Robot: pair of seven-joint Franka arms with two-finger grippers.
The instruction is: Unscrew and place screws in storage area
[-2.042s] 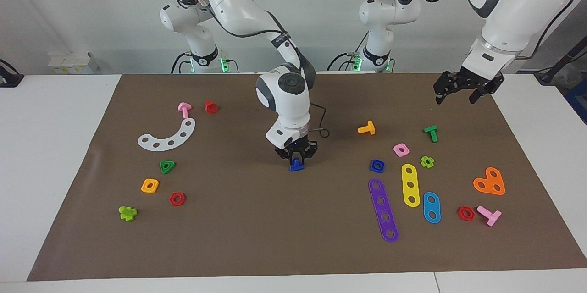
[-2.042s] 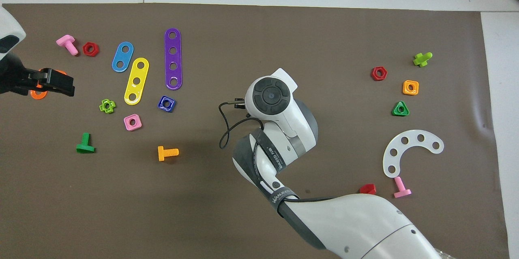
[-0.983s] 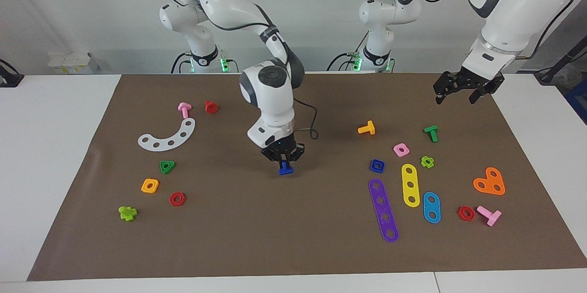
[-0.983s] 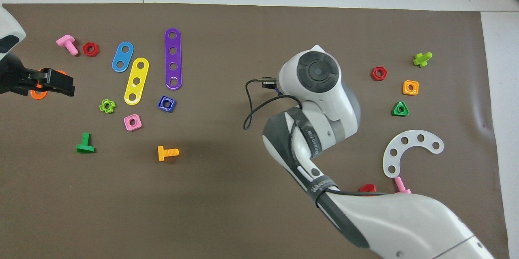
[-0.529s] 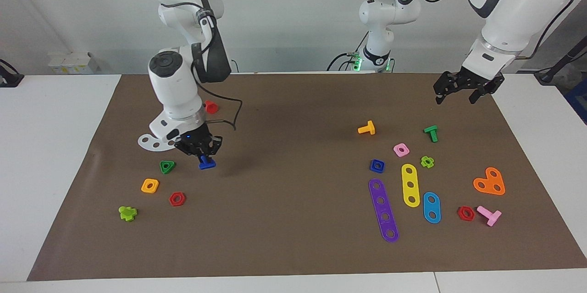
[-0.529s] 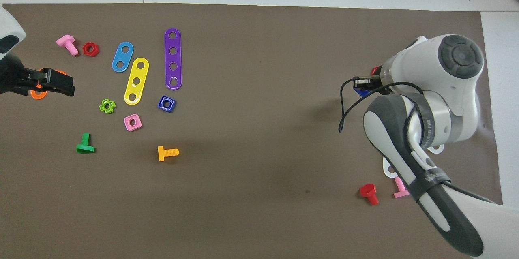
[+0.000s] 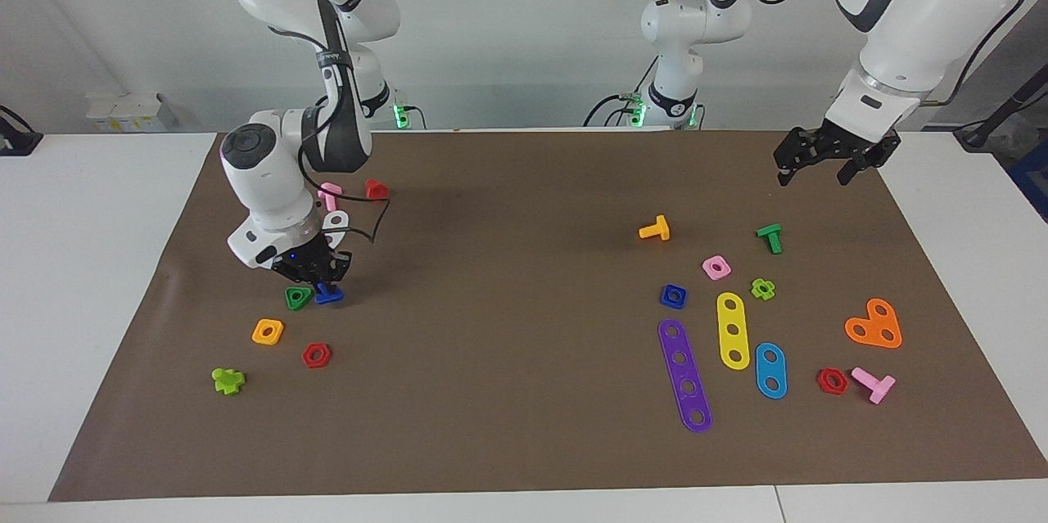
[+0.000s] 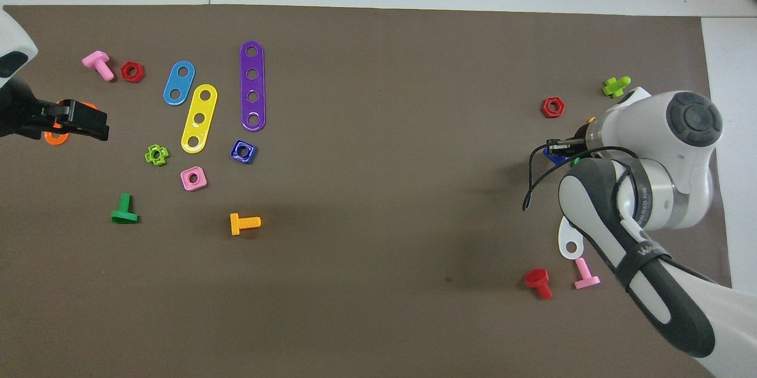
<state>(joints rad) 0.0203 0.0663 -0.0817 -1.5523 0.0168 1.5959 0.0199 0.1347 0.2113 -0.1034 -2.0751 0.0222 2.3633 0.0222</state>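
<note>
Both arms: glossy white shells, dark grey joint caps and bands. Black grippers: right gripper (image 7: 315, 271), left gripper (image 7: 827, 156). Loose black cables at wrists, green base LEDs.

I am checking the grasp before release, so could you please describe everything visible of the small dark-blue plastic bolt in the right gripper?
The small dark-blue plastic bolt looks glossy and moulded. Its flat head points down and its short stem rises into the right gripper, which is shut on it. It sits low over the brown paper mat, right beside the green triangular plastic nut; whether it touches mat or nut cannot be told. From overhead only a blue sliver shows beneath the wrist.
</note>
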